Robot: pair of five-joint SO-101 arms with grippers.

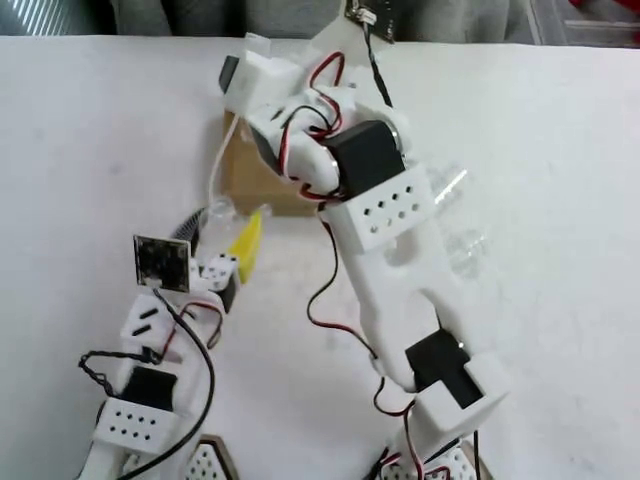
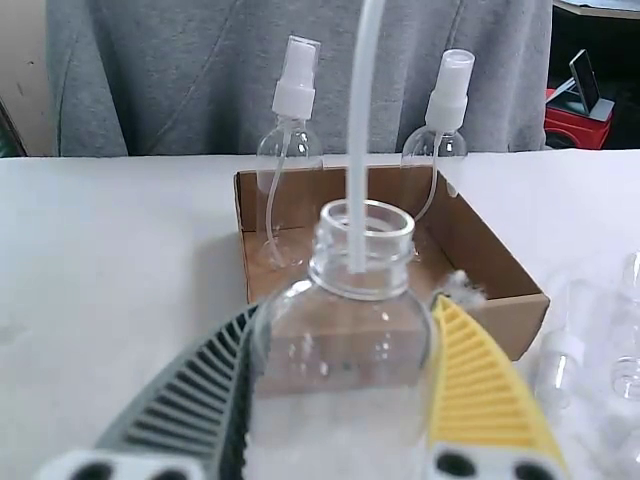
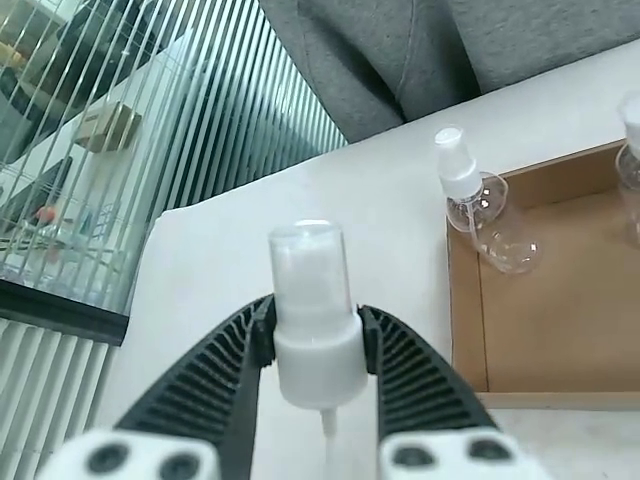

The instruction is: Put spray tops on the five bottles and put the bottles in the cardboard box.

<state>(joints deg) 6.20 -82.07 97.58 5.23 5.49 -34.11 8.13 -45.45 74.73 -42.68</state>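
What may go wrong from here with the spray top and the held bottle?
1. The tube is in the bottle, but the spray top in the right gripper is not seated. A tilted descent may bend the tube or miss the neck.
2. The left gripper holds the round, smooth body, so a push or twist may make it slip.
3. Two capped bottles stand in the box. Placing the next one may knock them.

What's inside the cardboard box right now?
A capped bottle and a second capped bottle stand in the cardboard box, at its side away from the left tool. The open bottle that tool holds covers part of the floor; anything there is hidden.
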